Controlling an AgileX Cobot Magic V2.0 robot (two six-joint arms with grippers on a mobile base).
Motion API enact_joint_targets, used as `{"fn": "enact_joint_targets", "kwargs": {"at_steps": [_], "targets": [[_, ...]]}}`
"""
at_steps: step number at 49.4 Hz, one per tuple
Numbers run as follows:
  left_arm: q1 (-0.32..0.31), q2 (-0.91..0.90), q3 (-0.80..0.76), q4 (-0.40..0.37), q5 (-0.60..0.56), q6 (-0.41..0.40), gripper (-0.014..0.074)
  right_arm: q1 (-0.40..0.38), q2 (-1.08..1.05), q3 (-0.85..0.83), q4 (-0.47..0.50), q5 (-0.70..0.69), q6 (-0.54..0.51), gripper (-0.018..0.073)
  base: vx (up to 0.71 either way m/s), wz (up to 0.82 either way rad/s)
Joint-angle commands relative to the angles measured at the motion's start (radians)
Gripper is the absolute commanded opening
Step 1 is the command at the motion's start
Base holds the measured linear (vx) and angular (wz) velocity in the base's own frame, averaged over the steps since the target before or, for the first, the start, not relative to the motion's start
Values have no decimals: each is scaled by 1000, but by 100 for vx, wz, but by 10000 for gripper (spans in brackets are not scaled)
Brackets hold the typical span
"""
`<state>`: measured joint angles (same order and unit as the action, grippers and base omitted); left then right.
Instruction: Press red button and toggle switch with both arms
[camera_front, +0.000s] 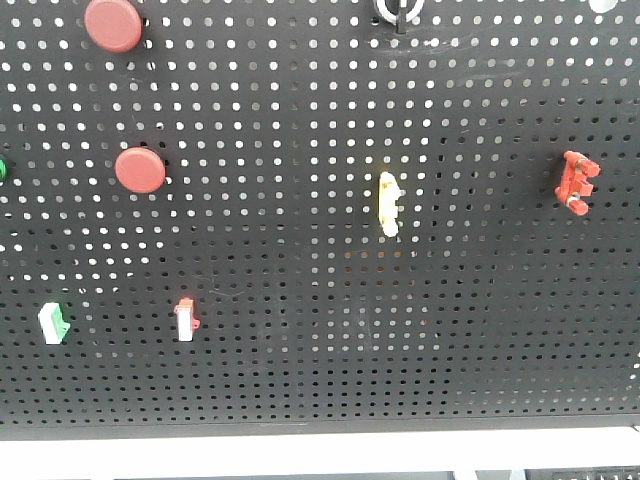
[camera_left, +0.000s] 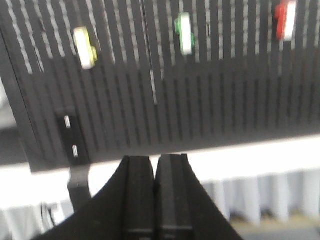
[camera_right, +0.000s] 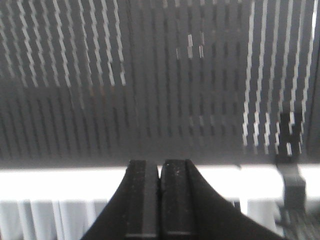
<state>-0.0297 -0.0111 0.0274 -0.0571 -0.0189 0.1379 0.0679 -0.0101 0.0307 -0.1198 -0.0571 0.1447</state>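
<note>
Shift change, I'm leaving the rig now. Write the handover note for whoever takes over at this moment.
Left gripper: shut, empty, short of the pegboard, near its lower edge.
Right gripper: shut, empty, also short of the board.
Front view: two red round buttons, upper and lower, at upper left. A yellow switch is mid-board and a red switch at right. A green-and-white rocker and a red-and-white rocker are at lower left.
Done: nothing evident; neither gripper touches the board.
Left: the button press and the switch toggle.
</note>
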Motion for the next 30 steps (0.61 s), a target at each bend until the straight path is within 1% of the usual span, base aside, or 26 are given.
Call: {"fn": "enact_joint_targets", "kwargs": {"at_steps": [1, 5, 9, 14, 20, 24, 28, 30], "targets": [[-3, 14, -15, -63, -200, -86, 2, -4, -12, -33, -2, -171, 12, 0, 0, 0], [-3, 15, -90, -77, -224, -128, 2, -4, -7, -116, -2, -141, 28, 0, 0, 0], [-3, 33, -213, -58, -201, -127, 2, -4, 26, -247, -2, -83, 27, 0, 0, 0], [-3, 88, -381, -31, -148, -127, 2, -4, 129, -436, -3, -9, 25, 0, 0, 0], [-3, 235, -645, -31, -97, -127, 2, -4, 293, -645, -3, -3, 24, 0, 0, 0], [-3, 333, -794, -31, -85, -120, 2, -4, 397, -761, -3, -3, 24, 0, 0, 0], [-3, 426, -896, -32, -66, -120, 2, -4, 510, -865, -3, -3, 24, 0, 0, 0], [-3, 474, -938, -35, -51, -121, 2, -4, 543, -889, -3, -3, 24, 0, 0, 0]]}}
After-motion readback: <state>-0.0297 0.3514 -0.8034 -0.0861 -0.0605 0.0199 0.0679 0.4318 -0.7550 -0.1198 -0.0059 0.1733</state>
